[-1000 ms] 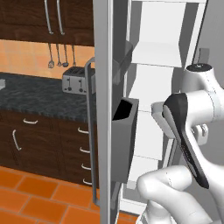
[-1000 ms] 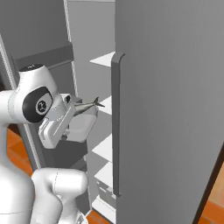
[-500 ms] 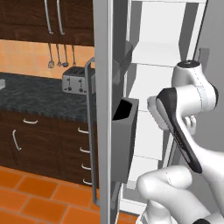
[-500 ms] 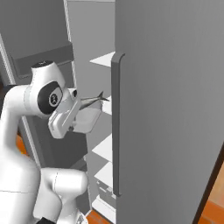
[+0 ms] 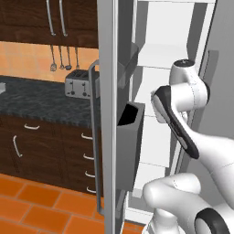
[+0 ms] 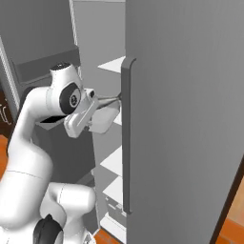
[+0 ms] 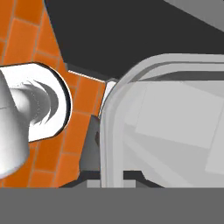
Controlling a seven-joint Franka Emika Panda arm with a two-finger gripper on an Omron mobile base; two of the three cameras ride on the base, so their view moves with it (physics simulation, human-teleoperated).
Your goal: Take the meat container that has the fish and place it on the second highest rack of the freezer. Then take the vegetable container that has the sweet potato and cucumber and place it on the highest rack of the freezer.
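My gripper is shut on the rim of a pale translucent meat container, whose curved edge runs up between the fingertips. In the right base view the gripper holds this container tilted, in front of the open freezer at about the level of the second highest rack, below the highest rack. A thin grey sliver along the container's top edge looks like the fish. In the left base view my arm hides the hand and the container. The vegetable container is out of view.
The freezer's open door with its bar handle and dark bins stands left of the arm. A closed grey door with a long handle is close on the right. A counter with a toaster lies to the far left.
The arm has straightened and lifted, carrying the container up and further in toward the freezer shelves. The grip has stayed shut.
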